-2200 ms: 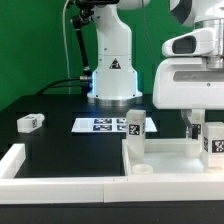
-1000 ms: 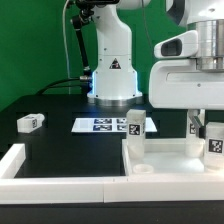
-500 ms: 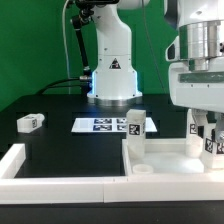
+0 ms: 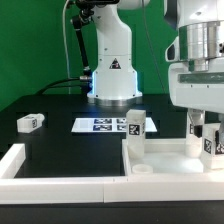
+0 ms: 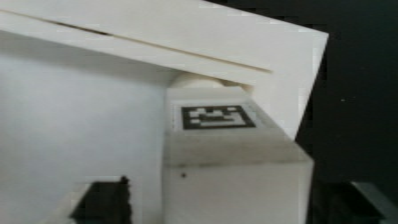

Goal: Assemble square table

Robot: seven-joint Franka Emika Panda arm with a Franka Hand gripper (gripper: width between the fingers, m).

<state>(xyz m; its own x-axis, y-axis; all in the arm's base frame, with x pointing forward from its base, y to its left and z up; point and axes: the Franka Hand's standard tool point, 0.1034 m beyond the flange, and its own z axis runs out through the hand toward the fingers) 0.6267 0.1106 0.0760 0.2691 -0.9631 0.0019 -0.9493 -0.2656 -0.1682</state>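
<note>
Exterior view: the tabletop (image 4: 180,185) lies flat at the exterior view's right, inside the corner of the wall bars (image 4: 60,186). One upright leg (image 4: 135,128) stands at its far corner, on the side toward the marker board (image 4: 100,125). A second leg, the leg under the gripper (image 4: 213,143), stands at the near corner toward the exterior view's right. The gripper (image 4: 209,135) hangs low over it with its fingers down either side. A loose leg (image 4: 30,122) lies on the black table (image 4: 60,140), well apart at the exterior view's left. A fourth leg shows upright at the far right corner, behind the gripper's finger. The near left corner hole is empty.

Wrist view: the leg under the gripper (image 5: 222,150) sits in the tabletop (image 5: 89,120) corner, tag facing the camera. The dark fingers (image 5: 107,200) flank it with a gap showing on each side, so the gripper (image 5: 235,200) looks open and holds nothing. The picture is soft, though, so light contact on one side can't be ruled out.

Progress, as a judgement: three of the four legs are in place, two at the far corners and one at the near right, roughly three quarters done. Whether any is fully seated can't be told from here. Left to do: fetch the loose leg and fit it at the near left corner.
</note>
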